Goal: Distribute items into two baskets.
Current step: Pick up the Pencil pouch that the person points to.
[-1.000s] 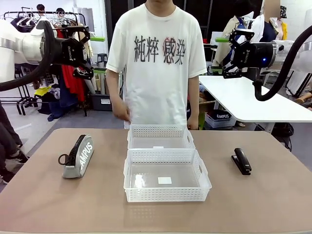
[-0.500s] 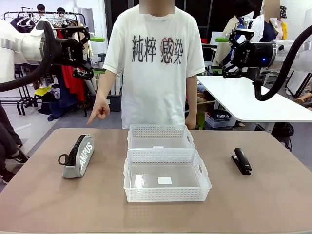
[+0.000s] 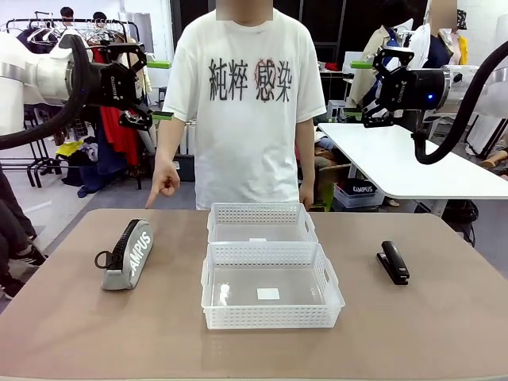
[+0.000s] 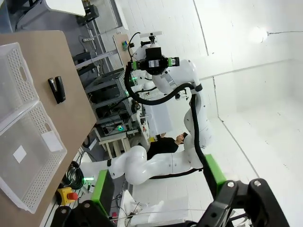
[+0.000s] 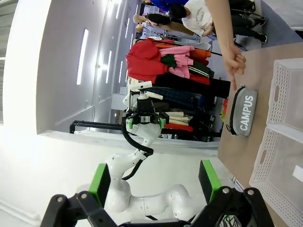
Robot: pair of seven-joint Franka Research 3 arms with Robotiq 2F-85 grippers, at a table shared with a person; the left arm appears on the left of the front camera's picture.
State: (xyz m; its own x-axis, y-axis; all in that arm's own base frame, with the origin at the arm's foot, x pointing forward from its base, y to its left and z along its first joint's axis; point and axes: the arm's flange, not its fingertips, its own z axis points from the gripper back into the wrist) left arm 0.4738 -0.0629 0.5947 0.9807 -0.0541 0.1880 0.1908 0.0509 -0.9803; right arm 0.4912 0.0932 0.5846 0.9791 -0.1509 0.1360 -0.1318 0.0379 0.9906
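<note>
The grey "CAMPUS" pouch [image 3: 127,255] [image 5: 242,111] stands on its edge at the table's left. The black stapler [image 3: 393,262] [image 4: 57,89] lies at the right. Two white lattice baskets sit in the middle with nothing in them, the far basket [image 3: 258,213] [image 5: 284,94] touching the near basket [image 3: 270,316] [image 4: 28,161]. My left gripper [image 3: 161,89] [image 4: 158,182] hangs open high at the left, far above the pouch. My right gripper [image 3: 359,91] [image 5: 154,182] hangs open high at the right. The person's hand [image 3: 164,184] [image 5: 234,66] points a finger down at the pouch.
The brown table [image 3: 79,333] has bare room around the baskets and along its front. The person in a white T-shirt [image 3: 246,119] stands at the far edge behind the baskets. A white table [image 3: 413,163] and clothes racks stand beyond.
The person's hand rose from the side into a pointing finger over the pouch's end of the table, and the body shifted slightly left. Neither arm moved.
</note>
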